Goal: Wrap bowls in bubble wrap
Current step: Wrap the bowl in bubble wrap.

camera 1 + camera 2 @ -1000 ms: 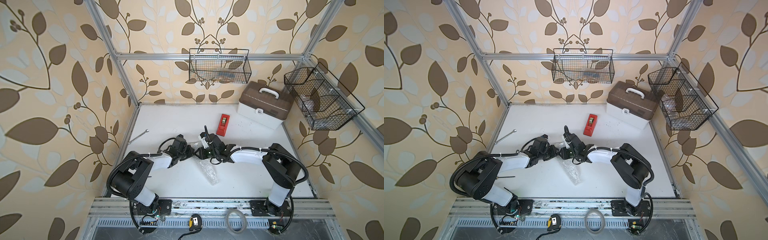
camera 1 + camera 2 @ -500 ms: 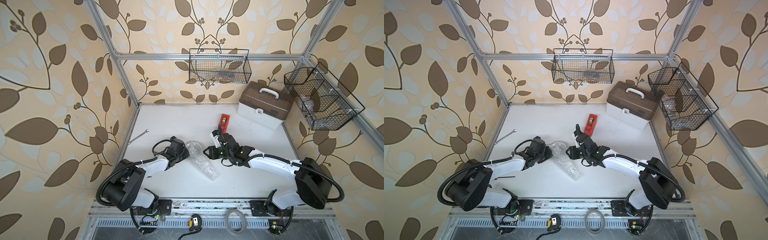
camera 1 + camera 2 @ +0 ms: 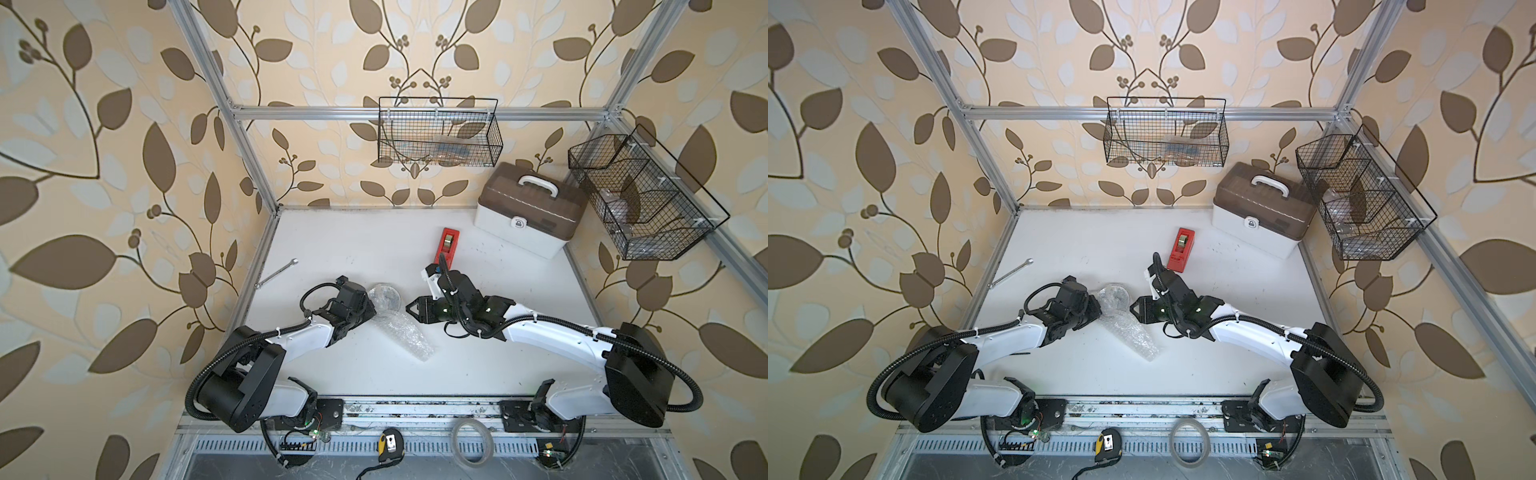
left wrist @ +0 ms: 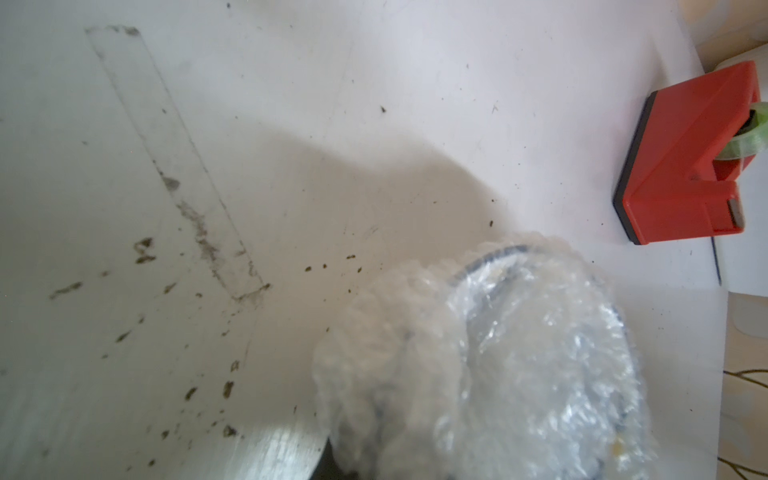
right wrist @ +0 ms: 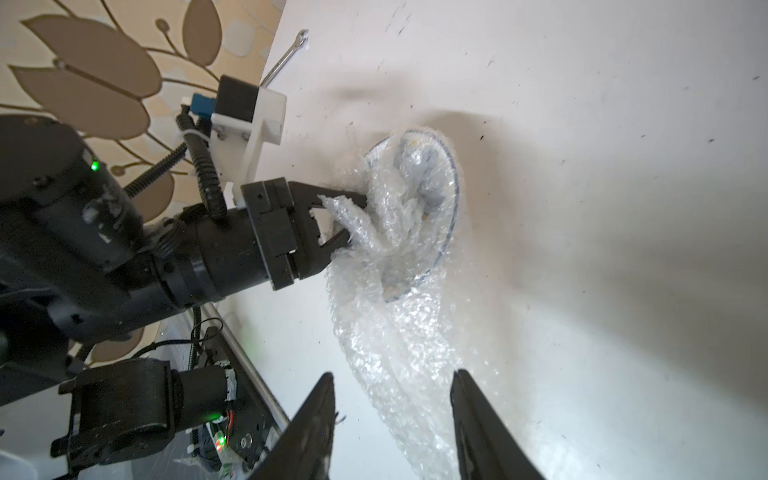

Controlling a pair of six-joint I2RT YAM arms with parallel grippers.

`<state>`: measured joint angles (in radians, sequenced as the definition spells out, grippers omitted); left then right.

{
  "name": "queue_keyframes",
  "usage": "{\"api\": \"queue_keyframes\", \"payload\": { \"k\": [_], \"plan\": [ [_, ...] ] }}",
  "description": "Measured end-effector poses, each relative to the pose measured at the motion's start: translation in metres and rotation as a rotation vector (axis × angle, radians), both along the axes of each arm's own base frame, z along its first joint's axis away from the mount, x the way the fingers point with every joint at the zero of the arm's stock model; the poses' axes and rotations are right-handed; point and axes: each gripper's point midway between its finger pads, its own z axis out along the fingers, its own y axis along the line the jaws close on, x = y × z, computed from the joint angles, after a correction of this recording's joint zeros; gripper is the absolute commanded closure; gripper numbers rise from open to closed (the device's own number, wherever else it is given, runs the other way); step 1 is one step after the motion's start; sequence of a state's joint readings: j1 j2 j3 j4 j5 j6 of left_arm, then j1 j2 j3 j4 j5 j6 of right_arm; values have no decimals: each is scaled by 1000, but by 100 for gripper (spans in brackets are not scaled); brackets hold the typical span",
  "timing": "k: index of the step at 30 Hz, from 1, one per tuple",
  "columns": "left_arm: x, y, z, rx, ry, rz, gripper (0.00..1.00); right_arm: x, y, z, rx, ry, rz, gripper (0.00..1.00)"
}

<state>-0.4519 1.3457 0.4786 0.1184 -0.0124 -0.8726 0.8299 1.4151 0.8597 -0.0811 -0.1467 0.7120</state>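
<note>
Just below the middle of the frame in both top views, the bowl [image 3: 384, 296] sits on the white table [image 3: 353, 249] between my two arms. The bubble wrap [image 3: 405, 336] is bunched into and over its left side, and a long loose tail trails toward the lower right. My left tool [image 5: 353, 220] is pinched nearly closed on a wad of that wrap right at the bowl's rim. Whether glass is caught in the pinch too, I cannot tell. My right tool [image 5: 392, 386] stands partly open with nothing in it, just right of the bowl, near the top of the tail.

My main worry is that the wrap covers only part of the bowl and the hold is on a soft wad. I judge a pull from the left could drag the wad free, or slide or tip the smooth glass instead of folding the sheet round it. The clear tail is hard to read against white, so my right tool may close on too little of it, or nudge the bowl. That arm's wrist also rides close to the red tape dispenser [image 3: 447, 245]; a wide swing could knock it.

The table is scuffed, flecked with dark crumbs and marked by a strip of tape residue [image 4: 178, 166]. A wrench [image 3: 276, 273] lies at its left edge, and a brown-lidded case [image 3: 532, 216] stands at upper right. Leaf-patterned wallpaper [image 3: 104, 187] surrounds an aluminium frame [image 3: 311, 113] hung with two wire baskets [image 3: 436, 133].
</note>
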Motion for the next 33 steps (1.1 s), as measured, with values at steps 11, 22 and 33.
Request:
{"api": "queue_keyframes", "payload": {
  "k": [11, 22, 33],
  "plan": [
    [-26, 36, 0, -8, 30, 211, 100, -30, -4, 1, 53, 29, -24, 46],
    [-44, 57, -2, -72, 64, 437, 100, -96, 28, -23, 166, 75, 4, 32],
    [-49, 54, -4, -90, 68, 497, 100, -84, 39, -63, 281, 134, -191, 25]
  ]
}}
